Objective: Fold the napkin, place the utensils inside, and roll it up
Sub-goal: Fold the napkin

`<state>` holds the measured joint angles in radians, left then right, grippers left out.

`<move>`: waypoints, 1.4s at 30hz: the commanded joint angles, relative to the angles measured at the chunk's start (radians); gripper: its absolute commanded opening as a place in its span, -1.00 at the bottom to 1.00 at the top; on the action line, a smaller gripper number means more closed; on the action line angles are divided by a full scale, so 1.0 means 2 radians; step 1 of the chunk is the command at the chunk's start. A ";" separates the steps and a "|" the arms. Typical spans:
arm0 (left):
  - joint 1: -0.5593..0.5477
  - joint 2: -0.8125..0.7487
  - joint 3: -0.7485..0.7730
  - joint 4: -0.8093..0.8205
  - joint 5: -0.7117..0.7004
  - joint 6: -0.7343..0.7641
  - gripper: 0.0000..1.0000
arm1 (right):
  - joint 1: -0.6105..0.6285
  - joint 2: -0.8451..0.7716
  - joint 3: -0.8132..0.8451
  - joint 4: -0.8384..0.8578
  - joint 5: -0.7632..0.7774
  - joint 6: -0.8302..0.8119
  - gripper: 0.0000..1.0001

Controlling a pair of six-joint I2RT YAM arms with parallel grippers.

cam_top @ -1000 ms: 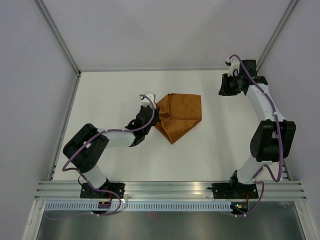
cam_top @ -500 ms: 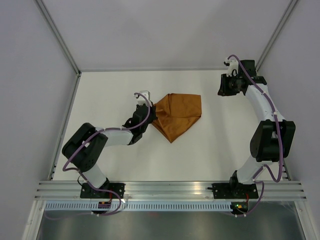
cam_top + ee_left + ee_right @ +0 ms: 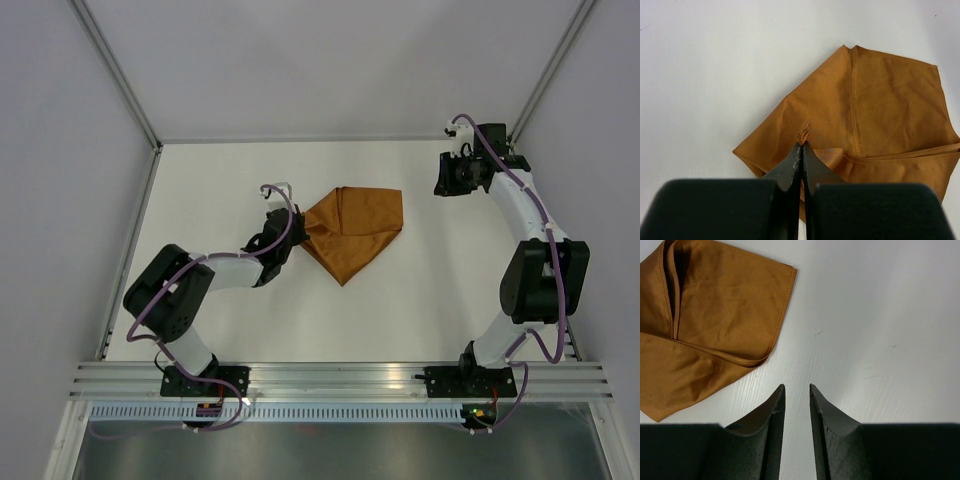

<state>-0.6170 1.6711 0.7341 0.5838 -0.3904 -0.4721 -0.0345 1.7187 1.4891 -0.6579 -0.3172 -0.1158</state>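
The plain rust-brown square cloth napkin (image 3: 355,232) lies near the middle of the white desk (image 3: 400,310). It is folded over itself into an uneven, roughly five-sided shape. In the overhead view its straight edge is at 12 o'clock and a blunt point is at 6 o'clock. The left wrist view shows several layers overlapping, with hemmed edges crossing the top surface and a long fold running toward 3 o'clock. The fabric is matte and lightly creased.

At the napkin's 9 o'clock side, the left fingers (image 3: 797,155) are pressed fully together on a small pinch of the cloth's edge. A tiny tuft of fabric pokes out just past their tips. That edge is raised off the desk.

The right fingers (image 3: 782,392) are well apart from the napkin, at about 2 o'clock from it and close to the far right corner of the desk. They stand slightly parted with a narrow gap between them. Nothing is between them and only bare desk lies beneath. In the right wrist view the napkin's corner sits at about 10 o'clock, clear of both tips.
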 commanded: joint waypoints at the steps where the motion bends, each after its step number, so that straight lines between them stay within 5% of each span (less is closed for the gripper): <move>1: 0.009 0.006 0.016 -0.009 -0.002 -0.034 -0.95 | 0.003 0.000 -0.005 0.008 0.001 -0.006 -0.36; 26: 0.042 0.034 0.029 -0.038 0.020 -0.064 -0.95 | 0.013 0.001 -0.020 0.016 0.007 -0.007 -0.35; 32: 0.044 0.040 0.040 -0.053 0.026 -0.059 -0.73 | 0.013 0.000 -0.024 0.018 0.006 -0.009 -0.36; 37: 0.048 0.038 0.038 -0.055 0.019 -0.062 -0.33 | 0.013 -0.001 -0.027 0.018 0.007 -0.010 -0.36; 42: 0.051 0.035 0.038 -0.056 0.018 -0.063 -0.21 | 0.013 -0.003 -0.026 0.018 0.009 -0.013 -0.36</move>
<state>-0.5247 1.7428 0.7826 0.4683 -0.3565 -0.5690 -0.0120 1.7187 1.4403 -0.6426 -0.3119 -0.1287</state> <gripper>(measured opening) 0.388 0.321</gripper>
